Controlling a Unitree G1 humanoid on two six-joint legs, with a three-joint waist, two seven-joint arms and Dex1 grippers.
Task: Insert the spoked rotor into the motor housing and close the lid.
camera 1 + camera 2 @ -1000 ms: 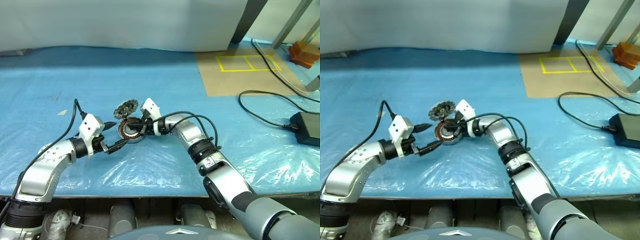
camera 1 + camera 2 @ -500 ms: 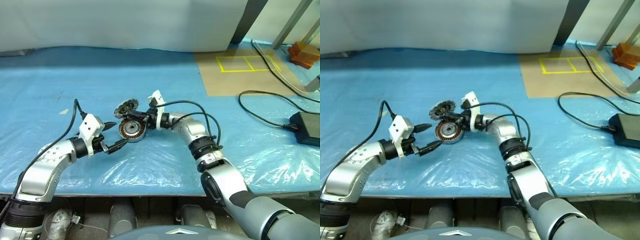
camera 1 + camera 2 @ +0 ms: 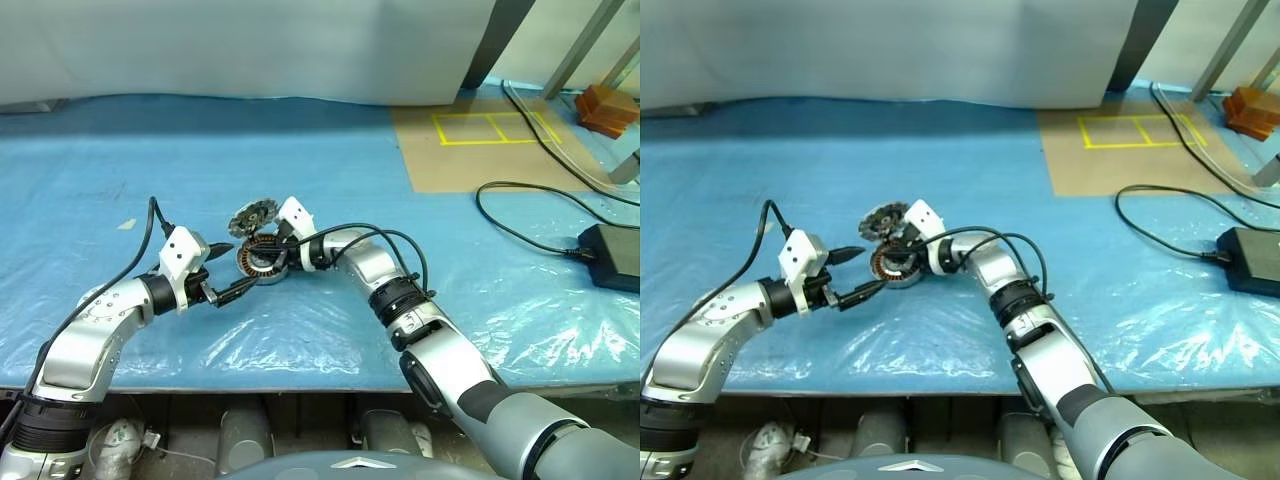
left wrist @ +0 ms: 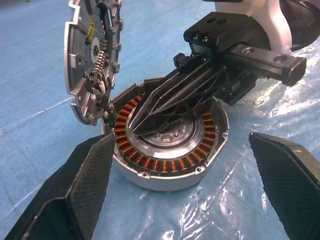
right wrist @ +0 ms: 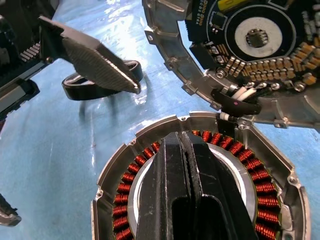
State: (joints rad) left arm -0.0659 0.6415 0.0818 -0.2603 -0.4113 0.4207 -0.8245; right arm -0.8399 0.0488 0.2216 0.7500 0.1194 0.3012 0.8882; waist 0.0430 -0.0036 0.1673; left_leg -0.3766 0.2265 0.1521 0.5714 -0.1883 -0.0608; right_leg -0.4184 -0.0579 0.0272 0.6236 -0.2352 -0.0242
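A: Two items lie off at 3 o'clock of the workpiece: black cable (image 3: 520, 215) and its power brick (image 3: 610, 255), well apart from it. Blue plastic sheet (image 3: 300, 330) covers the bench; brown board with yellow tape (image 3: 480, 140) at 1 o'clock.

B: Arms?

A: Left gripper (image 3: 232, 268): forearm reaching in low from 8 o'clock, fingers spread wide, holding nothing, tips just beside the motor housing (image 3: 262, 262). Right gripper (image 4: 150, 107): elbow bent, wrist hooked in from 3 o'clock, fingers pressed together, empty, tips over the housing's open mouth.

B: Task parts?

A: Motor housing: on the sheet, open side up, copper windings (image 4: 165, 162) ringing the central hub (image 4: 167, 137). Lid (image 4: 92, 70): standing upright on the housing's rim at 11 o'clock, inner face with circuit board (image 5: 260, 35) showing. Right gripper's closed tips sit above the hub; contact cannot be told. Left gripper's fingers flank the housing without touching.
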